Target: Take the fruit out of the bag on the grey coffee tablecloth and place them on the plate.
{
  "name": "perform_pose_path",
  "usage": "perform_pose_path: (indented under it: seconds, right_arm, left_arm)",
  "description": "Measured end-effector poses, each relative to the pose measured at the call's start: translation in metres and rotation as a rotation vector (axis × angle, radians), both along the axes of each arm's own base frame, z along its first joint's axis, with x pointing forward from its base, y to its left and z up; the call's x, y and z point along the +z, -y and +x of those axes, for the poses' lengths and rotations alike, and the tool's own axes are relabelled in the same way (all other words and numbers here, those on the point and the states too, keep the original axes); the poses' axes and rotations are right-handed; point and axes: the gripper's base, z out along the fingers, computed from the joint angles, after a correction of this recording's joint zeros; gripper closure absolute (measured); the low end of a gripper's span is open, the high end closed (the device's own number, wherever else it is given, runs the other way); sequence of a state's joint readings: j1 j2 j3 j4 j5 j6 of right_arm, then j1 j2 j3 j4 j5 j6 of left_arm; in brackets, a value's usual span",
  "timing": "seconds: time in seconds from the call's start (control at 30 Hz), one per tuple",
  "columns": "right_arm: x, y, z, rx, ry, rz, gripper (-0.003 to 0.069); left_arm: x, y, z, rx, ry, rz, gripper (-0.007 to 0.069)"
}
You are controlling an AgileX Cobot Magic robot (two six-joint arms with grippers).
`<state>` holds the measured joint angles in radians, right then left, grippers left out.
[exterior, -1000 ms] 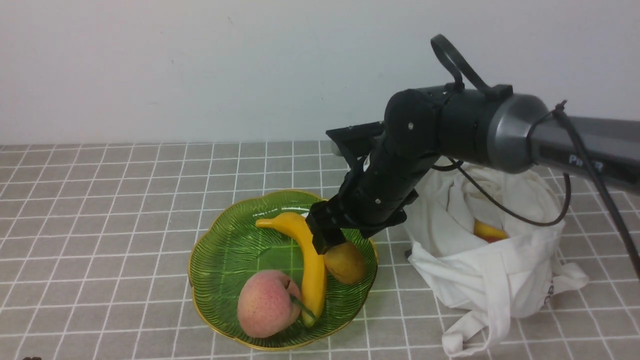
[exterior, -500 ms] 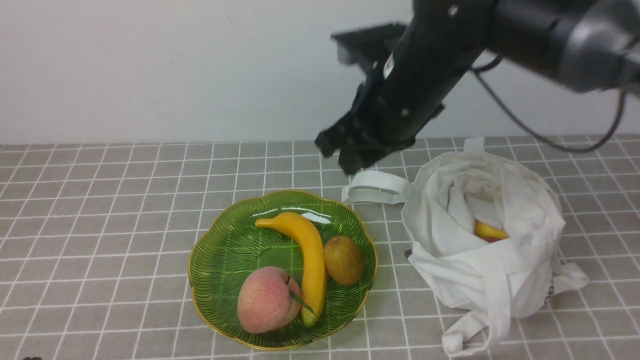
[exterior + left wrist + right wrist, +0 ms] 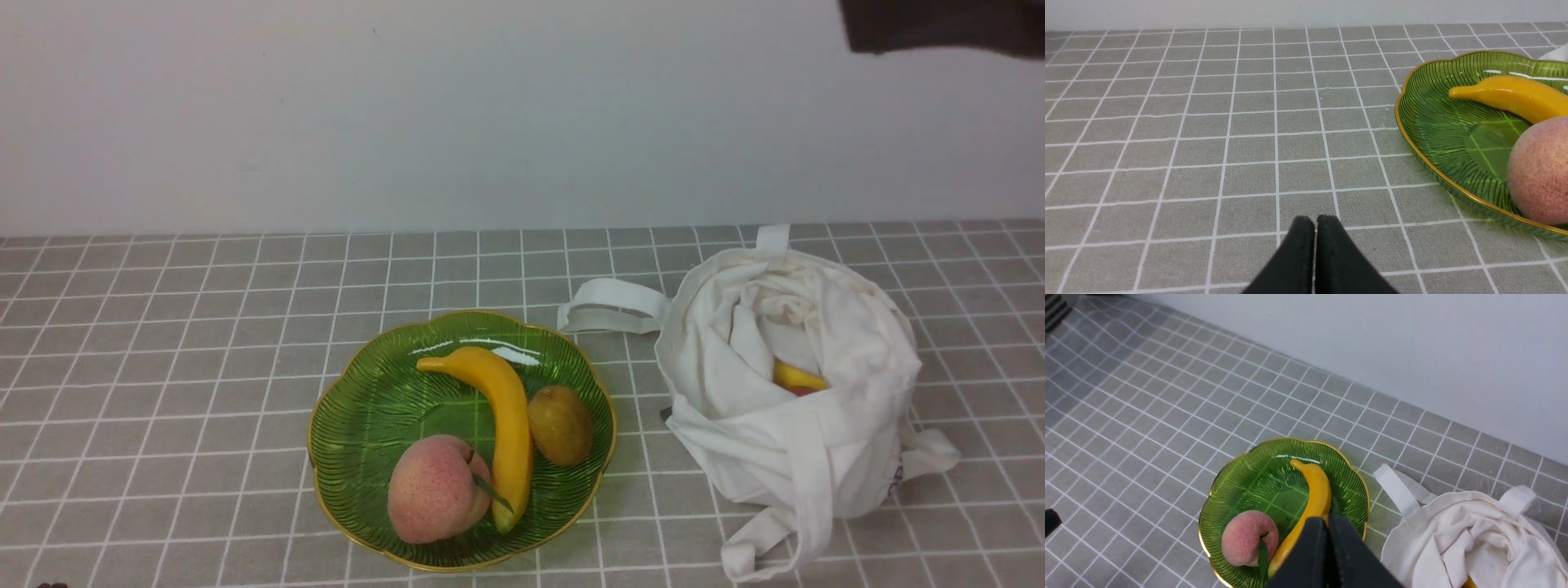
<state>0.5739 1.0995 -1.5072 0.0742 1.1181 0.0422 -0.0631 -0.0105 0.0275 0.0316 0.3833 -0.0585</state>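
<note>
The green gold-rimmed plate (image 3: 359, 425) sits on the grey checked tablecloth (image 3: 163, 343) and holds a yellow banana (image 3: 506, 408), a pink peach (image 3: 433, 490) and an olive-brown egg-shaped fruit (image 3: 561, 425). The white bag (image 3: 800, 441) stands right of it, with a yellow-orange piece (image 3: 796, 378) showing inside. My right gripper (image 3: 1327, 520) is shut and empty, high above the plate; only a dark part of the right arm (image 3: 939, 24) shows at the front view's top right. My left gripper (image 3: 1315, 222) is shut and empty, low over the cloth, left of the plate (image 3: 1437, 134).
A white wall (image 3: 408, 114) runs behind the table. The bag's strap handles lie on the cloth, one towards the plate (image 3: 608, 306) and one at the front (image 3: 775, 539). Bare cloth stretches left of the plate.
My right arm has let go of the olive-brown fruit on the plate, risen and pulled back up to the right, almost out of the front view. The fruits and bag stay put.
</note>
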Motion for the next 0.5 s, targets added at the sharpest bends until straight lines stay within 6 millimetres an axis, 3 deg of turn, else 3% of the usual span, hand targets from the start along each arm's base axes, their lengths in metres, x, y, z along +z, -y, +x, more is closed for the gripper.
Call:
perform_pose_path:
  seconds: [0.1, 0.2, 0.23, 0.33, 0.5]
  right_arm:
    - [-0.016, 0.013, -0.019, -0.009, 0.064, 0.039, 0.0673]
    - [-0.045, 0.033, -0.048, -0.021, 0.19, 0.119, 0.0673]
    - [-0.068, 0.043, -0.063, -0.026, 0.26, 0.167, 0.0673]
    - [-0.104, 0.056, -0.081, -0.032, 0.334, 0.217, 0.0673]
    - [-0.142, 0.068, -0.1, -0.036, 0.401, 0.267, 0.0673]
  left_arm:
    - [0.0, 0.0, 0.0, 0.0, 0.0, 0.0, 0.0632]
    - [0.0, 0.0, 0.0, 0.0, 0.0, 0.0, 0.0632]
    - [0.0, 0.0, 0.0, 0.0, 0.0, 0.0, 0.0632]
    - [0.0, 0.0, 0.0, 0.0, 0.0, 0.0, 0.0632]
    - [0.0, 0.0, 0.0, 0.0, 0.0, 0.0, 0.0632]
